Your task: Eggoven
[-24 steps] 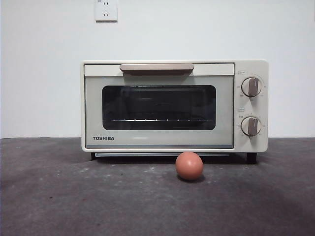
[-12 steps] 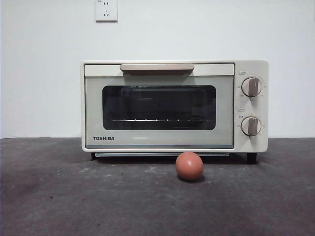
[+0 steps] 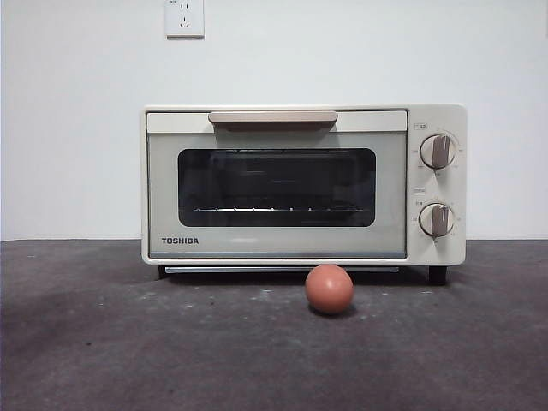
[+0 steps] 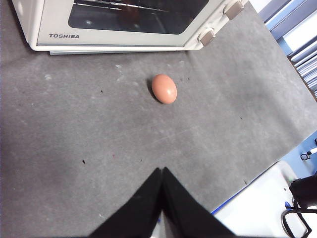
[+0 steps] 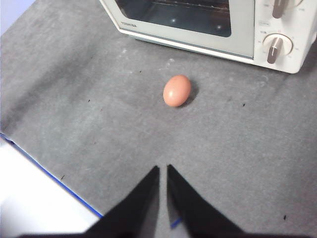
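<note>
The egg (image 3: 330, 288) lies on the dark grey surface (image 3: 128, 351), just in front of the Toshiba toaster oven (image 3: 304, 184), whose door is closed. Left gripper (image 4: 162, 171): fingers pressed together, well apart from the egg. Right gripper (image 5: 163, 168): fingers nearly together with a narrow gap, holding nothing.

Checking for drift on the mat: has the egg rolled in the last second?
No. The egg sits at the same spot in front of the Toshiba toaster oven, below its door's right end.
</note>
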